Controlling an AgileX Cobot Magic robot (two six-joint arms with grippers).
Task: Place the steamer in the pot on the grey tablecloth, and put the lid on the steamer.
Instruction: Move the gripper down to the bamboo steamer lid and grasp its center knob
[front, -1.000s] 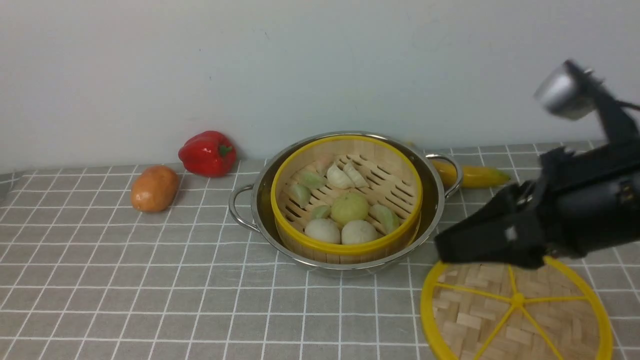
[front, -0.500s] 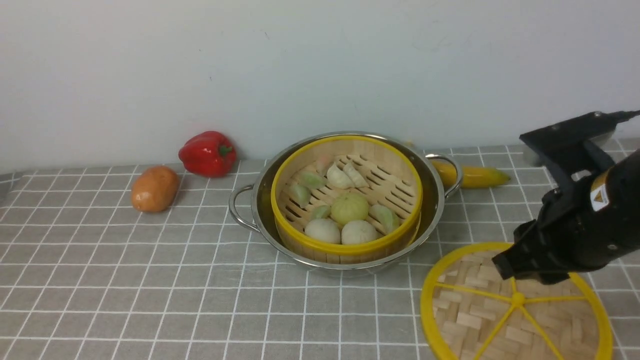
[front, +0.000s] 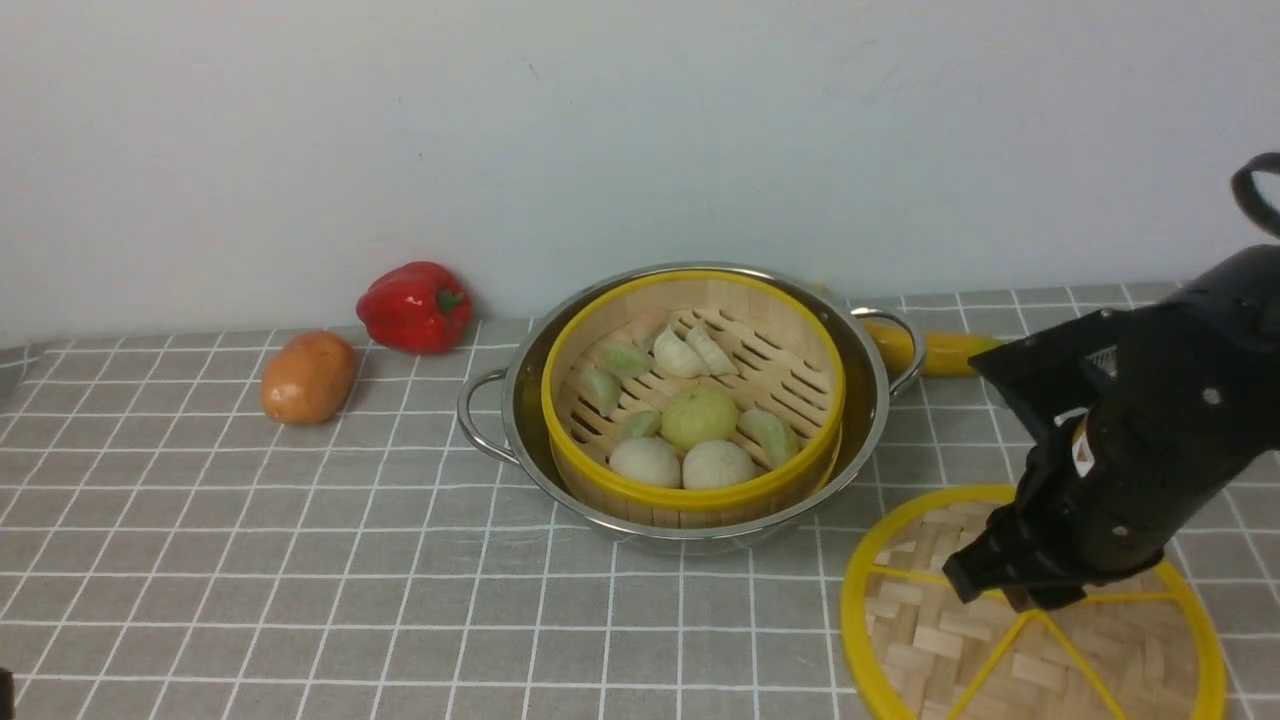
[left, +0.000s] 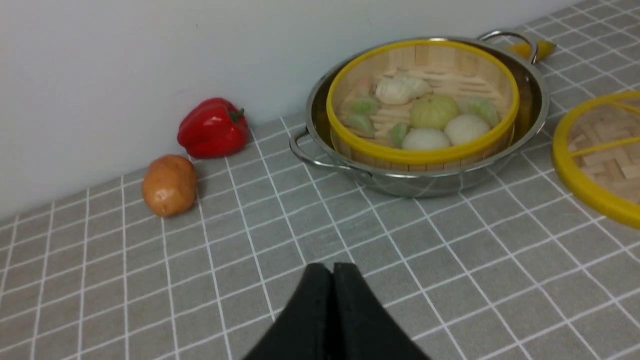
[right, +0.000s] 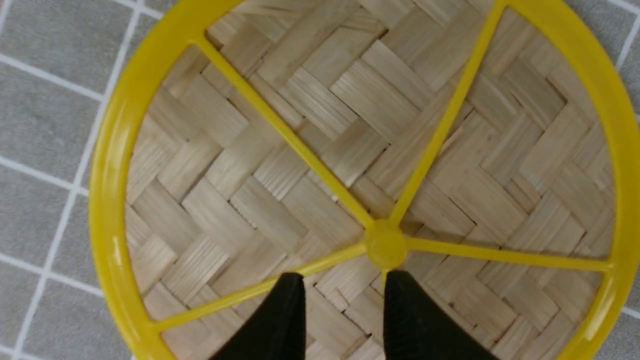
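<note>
The steamer (front: 690, 492), a yellow-rimmed bamboo basket with pale buns and dumplings, sits inside the shiny pot (front: 482, 420) on the grey tablecloth (front: 300, 560). The lid (front: 920, 640), a woven disc with yellow spokes, lies flat on the cloth to the right of the pot. My right gripper (front: 1010, 592) points down at the lid. In the right wrist view the right gripper (right: 342, 282) stands open beside the central knob (right: 386, 246), holding nothing. My left gripper (left: 331, 270) is shut and empty, high over the cloth, well short of the pot (left: 435, 182).
A red pepper (front: 415, 305) and a potato (front: 308, 376) lie at the back left by the wall. A banana (front: 950, 350) lies behind the pot's right handle. The white wall closes off the far side of the table.
My right arm has swung down and turned, so its fingers now point down at the lid near the knob. The lid, pot and steamer have not moved.
</note>
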